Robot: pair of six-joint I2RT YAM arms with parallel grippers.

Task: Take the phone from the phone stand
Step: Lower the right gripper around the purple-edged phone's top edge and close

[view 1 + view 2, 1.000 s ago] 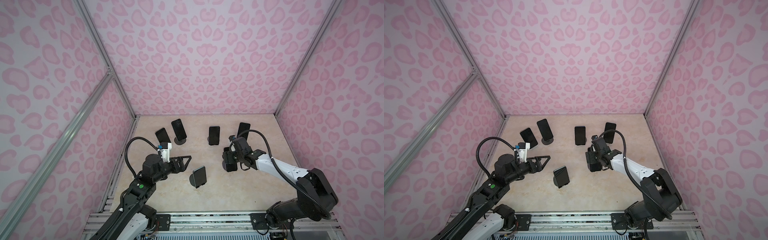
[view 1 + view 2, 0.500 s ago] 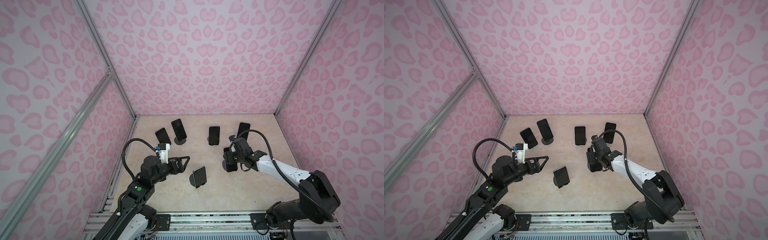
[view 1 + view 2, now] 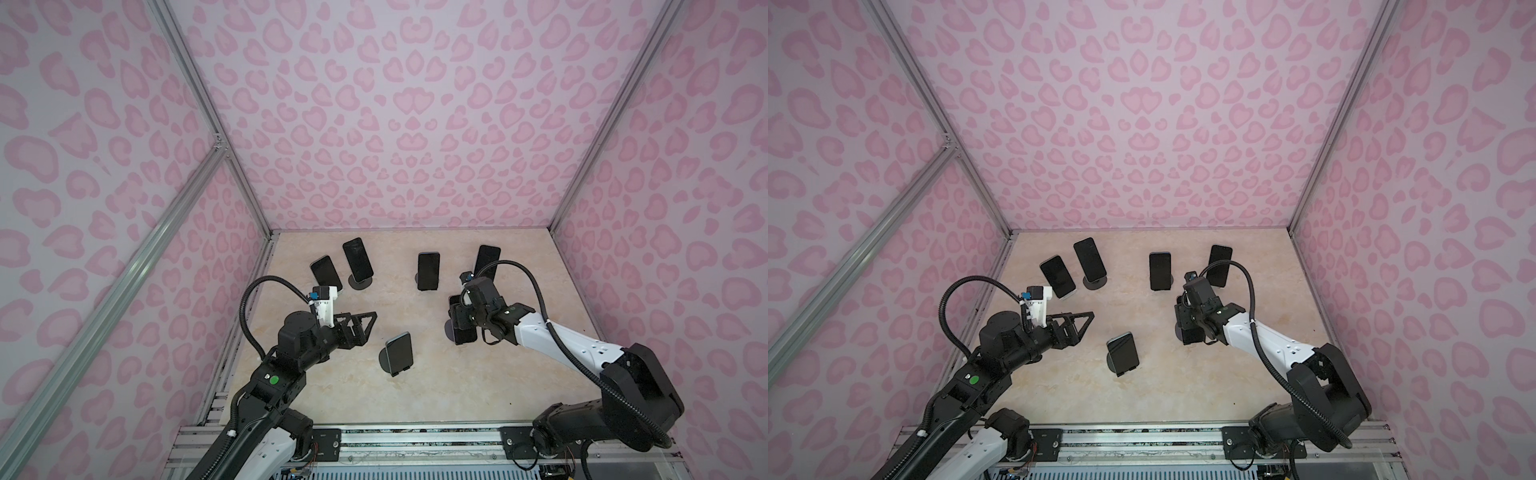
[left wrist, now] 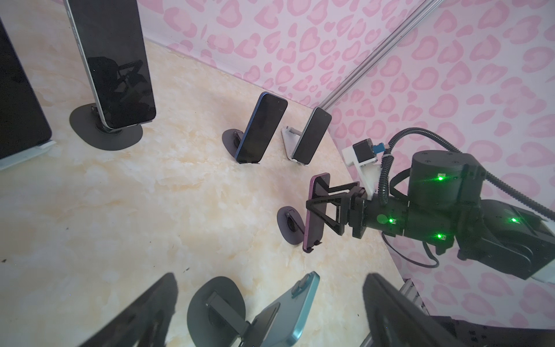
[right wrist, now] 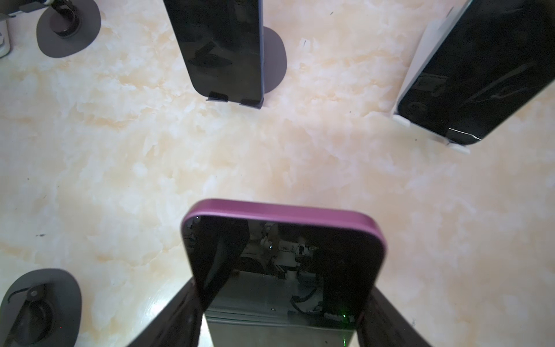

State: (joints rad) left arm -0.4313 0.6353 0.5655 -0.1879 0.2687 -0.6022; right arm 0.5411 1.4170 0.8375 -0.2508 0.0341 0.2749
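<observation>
Nearest us, a teal phone (image 3: 400, 351) leans on its round stand (image 3: 384, 356). The left gripper (image 3: 369, 328) hovers just beside it with its jaws spread wide. Beyond that we find the right gripper (image 5: 283, 293) clasping the purple phone (image 5: 282, 240) by its side edges. The phone is upright, its lower end at the lip of the dark phone stand (image 4: 288, 225). Four other phones (image 3: 428, 270) line the back.

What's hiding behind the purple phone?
The left wrist view shows a dark round stand behind the purple phone. Where its arm meets the phone's back is hidden by the phone itself.
</observation>
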